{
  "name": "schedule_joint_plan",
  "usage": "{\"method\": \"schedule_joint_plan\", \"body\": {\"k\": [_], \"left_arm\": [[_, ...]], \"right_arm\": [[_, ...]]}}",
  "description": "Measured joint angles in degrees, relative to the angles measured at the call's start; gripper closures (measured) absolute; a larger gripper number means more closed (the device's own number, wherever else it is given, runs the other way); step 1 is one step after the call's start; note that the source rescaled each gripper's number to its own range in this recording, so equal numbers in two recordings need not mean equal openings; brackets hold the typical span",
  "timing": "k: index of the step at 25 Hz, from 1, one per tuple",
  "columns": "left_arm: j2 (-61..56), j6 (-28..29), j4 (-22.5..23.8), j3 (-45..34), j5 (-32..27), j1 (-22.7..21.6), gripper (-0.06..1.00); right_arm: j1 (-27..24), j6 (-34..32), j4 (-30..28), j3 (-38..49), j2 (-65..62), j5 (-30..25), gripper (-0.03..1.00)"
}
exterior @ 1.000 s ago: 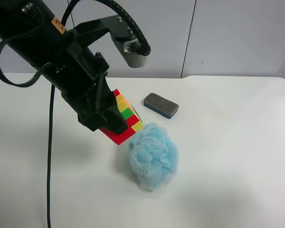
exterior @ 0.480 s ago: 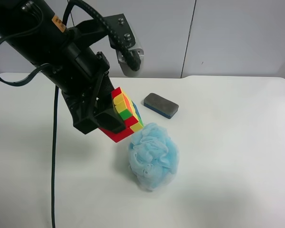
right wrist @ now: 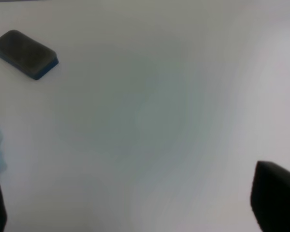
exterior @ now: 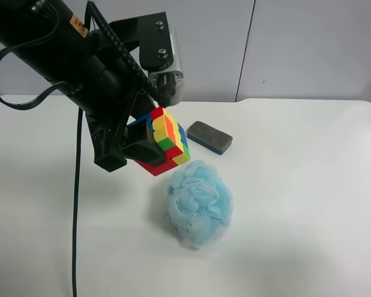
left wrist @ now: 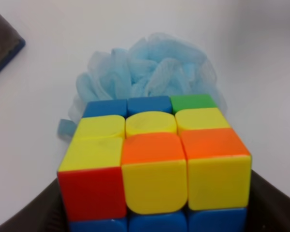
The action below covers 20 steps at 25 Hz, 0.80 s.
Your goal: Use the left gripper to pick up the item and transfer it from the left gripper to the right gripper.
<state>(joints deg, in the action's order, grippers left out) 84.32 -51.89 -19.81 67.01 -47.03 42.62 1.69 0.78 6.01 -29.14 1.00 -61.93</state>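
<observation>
Nearest, the mesh puff (exterior: 199, 203) lies on the table (exterior: 309, 185). Just beyond and above it, the left gripper (exterior: 151, 145) is clamped on the item (exterior: 169, 137) — clear of the table, left of the eraser (exterior: 209, 137). The right gripper (right wrist: 135, 200), jaws wide apart, holds nothing. For the handover, present a free pair of its faces and release only once the receiver has closed. The arm's yellow sticker (exterior: 77, 25) is illegible — no other writing shows.

arm (exterior: 55, 55): black, bulky | cable (exterior: 77, 204): black, looping | bracket (exterior: 149, 43): black, two screws, silver-grey edge | sticker (exterior: 78, 25): orange | left claw (exterior: 154, 147): black
</observation>
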Motion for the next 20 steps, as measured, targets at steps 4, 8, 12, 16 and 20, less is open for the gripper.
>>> {"method": "schedule_joint_plan", "body": {"k": [4,8,12,16,20], "left_arm": [[0.0,-2.4,0.2,0.0,1.3,0.0,0.94],[0.0,-3.3,0.2,0.0,2.5,0.0,0.94],[0.0,-3.3,0.2,0.0,3.0,0.0,0.94],[0.0,-3.3,0.2,0.0,4.2,0.0,0.94],[0.0,-3.3,0.2,0.0,5.2,0.0,0.94]], "right_arm": [[0.1,-0.1,3.6,-5.1,9.4,0.5,-0.03],[2.4,1.1,9.7,-8.9,21.1,4.3,-0.03],[4.8,6.0,18.0,-9.3,32.9,9.3,-0.03],[6.0,14.4,31.7,-9.3,44.1,13.9,-0.03],[6.9,27.3,49.0,-9.3,54.0,14.9,-0.03]]}}
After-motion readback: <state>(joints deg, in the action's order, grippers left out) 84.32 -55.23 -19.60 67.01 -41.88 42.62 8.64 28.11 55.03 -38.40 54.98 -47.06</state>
